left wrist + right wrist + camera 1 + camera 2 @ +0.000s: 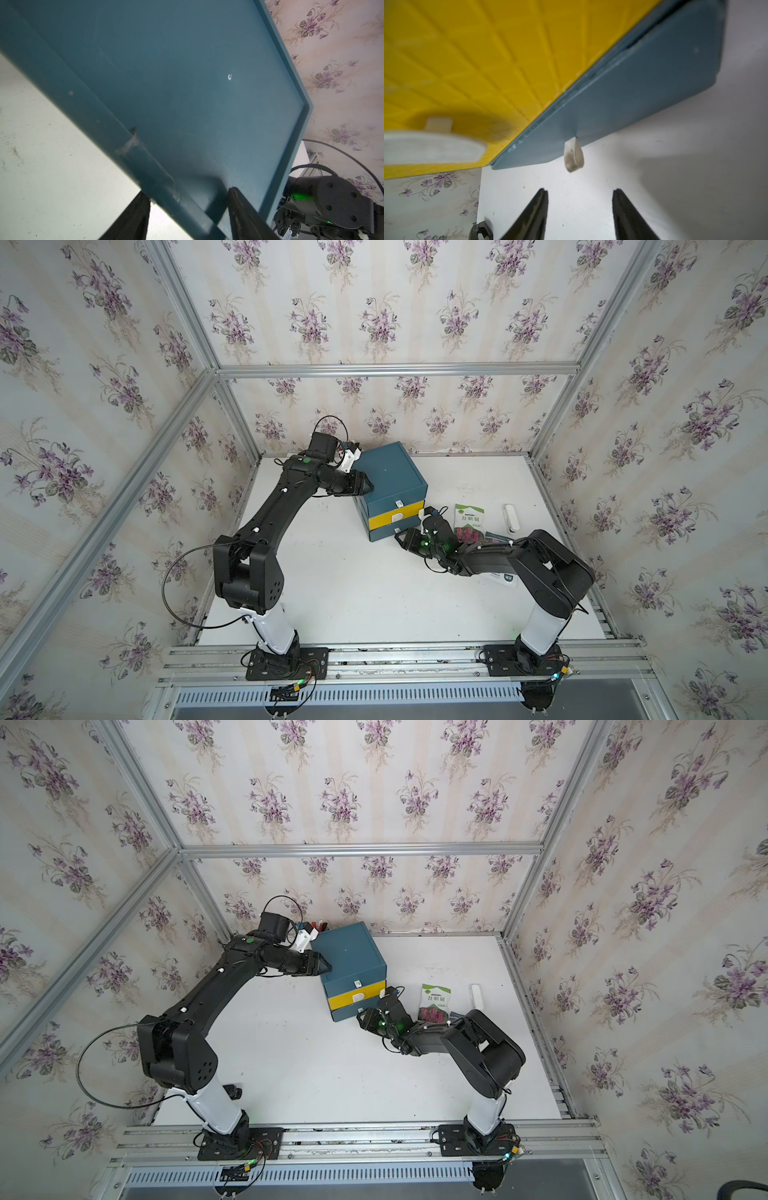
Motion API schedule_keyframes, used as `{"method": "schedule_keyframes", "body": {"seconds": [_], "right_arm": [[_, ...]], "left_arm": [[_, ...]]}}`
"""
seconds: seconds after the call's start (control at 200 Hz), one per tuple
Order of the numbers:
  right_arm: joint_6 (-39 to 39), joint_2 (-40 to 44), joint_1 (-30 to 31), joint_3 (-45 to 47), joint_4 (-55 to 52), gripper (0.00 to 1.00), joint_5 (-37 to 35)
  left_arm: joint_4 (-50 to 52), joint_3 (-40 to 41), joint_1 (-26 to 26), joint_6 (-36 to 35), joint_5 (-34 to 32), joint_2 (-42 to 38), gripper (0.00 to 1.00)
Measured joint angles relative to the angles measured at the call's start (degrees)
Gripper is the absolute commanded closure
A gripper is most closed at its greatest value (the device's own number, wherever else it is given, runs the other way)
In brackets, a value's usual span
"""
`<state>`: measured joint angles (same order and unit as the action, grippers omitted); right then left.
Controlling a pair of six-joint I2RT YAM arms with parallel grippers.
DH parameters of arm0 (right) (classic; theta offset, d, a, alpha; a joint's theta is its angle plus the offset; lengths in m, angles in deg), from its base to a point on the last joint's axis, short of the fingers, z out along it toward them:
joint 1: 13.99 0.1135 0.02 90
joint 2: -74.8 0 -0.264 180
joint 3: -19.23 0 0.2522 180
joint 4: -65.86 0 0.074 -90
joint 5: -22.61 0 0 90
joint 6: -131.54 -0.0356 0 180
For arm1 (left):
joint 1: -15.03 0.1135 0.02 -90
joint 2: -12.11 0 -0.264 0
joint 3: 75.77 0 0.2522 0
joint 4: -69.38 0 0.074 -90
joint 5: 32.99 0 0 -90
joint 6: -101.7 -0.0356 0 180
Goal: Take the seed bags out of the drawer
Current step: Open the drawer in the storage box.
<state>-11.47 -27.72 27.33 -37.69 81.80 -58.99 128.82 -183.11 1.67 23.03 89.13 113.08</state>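
— So, what does the right gripper [580,190] have hold of?

— Nothing. Its fingers stand apart over bare table [675,197], aimed at the white pull tab [573,154] on the bottom blue drawer [633,93], near it but not touching. At the far left, the left gripper [369,486] is clamped on the top edge of the blue cabinet [390,472], apparently to steady it.

— And the seed bags?

— A green-topped seed bag [468,521] printed with magenta blooms lies flat on the table just right of the cabinet, beside the right arm [490,560]. A white packet corner [504,578], probably another bag, pokes out from under that arm in a top view. Neither wrist view shows any bag. The right wrist view alone shows the pull tab up close. The drawers look shut, and no view tells whether a bag remains inside.

— How will they handle?

— Likely light, limp and slick. A bag lying flat offers little to get under, so a pinch on an edge or the sealed top looks the better hold.
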Motion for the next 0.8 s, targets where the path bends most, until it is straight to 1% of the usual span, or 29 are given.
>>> {"method": "schedule_keyframes", "body": {"seconds": [0.06,0.395,0.555,0.804], "right_arm": [[-0.7,-0.68,-0.11,-0.07,1.38,0.52,0.09],[-2.56,-3.54,-0.35,-0.04,7.06,0.58,-0.09],[-2.99,-4.11,-0.35,-0.09,8.44,0.61,-1.4],[-4.02,-5.46,-0.44,-0.7,9.03,0.73,-2.8]], "left_arm": [[0.02,0.0,0.0,-0.02,0.0,0.0,0.38],[0.17,0.0,0.24,-0.42,0.31,-0.04,0.38],[0.15,0.07,0.33,-0.42,0.48,-0.02,0.38],[0.17,-0.07,0.44,-0.42,0.94,0.28,0.38]]}}
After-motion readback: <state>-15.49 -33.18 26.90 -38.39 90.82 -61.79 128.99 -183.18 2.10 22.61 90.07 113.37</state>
